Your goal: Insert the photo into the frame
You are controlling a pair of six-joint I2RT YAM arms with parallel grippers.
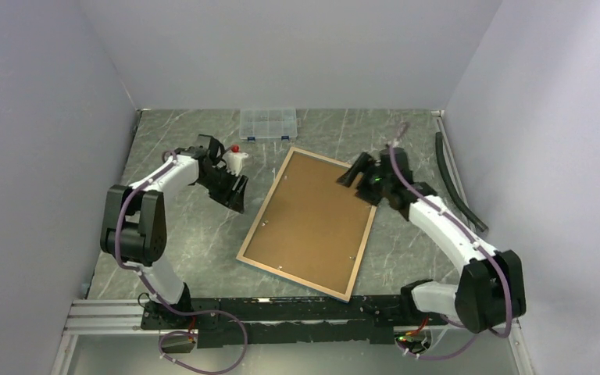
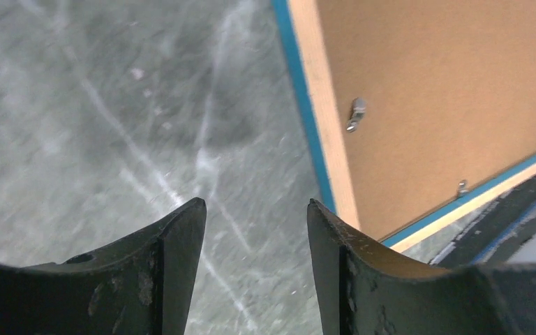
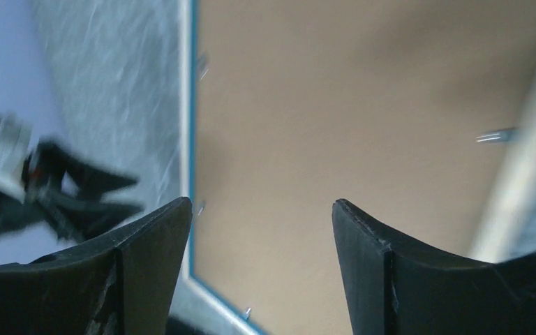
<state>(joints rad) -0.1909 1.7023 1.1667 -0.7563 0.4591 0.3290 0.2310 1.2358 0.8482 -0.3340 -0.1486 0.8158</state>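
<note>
The frame (image 1: 310, 223) is laid face down, presumably for access from behind. The left tool (image 2: 256, 202) beside it and the right tool (image 3: 262, 201) above it are held apart.

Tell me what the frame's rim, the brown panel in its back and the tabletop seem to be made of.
Narrow rim of the large rectangular frame: pale wood or wood-look, matt, with a blue outer edge. Thin brown backing board: likely fibreboard or stiff card, judging by its flat, uniform, dull face. Small clips: shiny metal. Grey table top: marble pattern with white veins, perhaps printed laminate; unclear.
</note>
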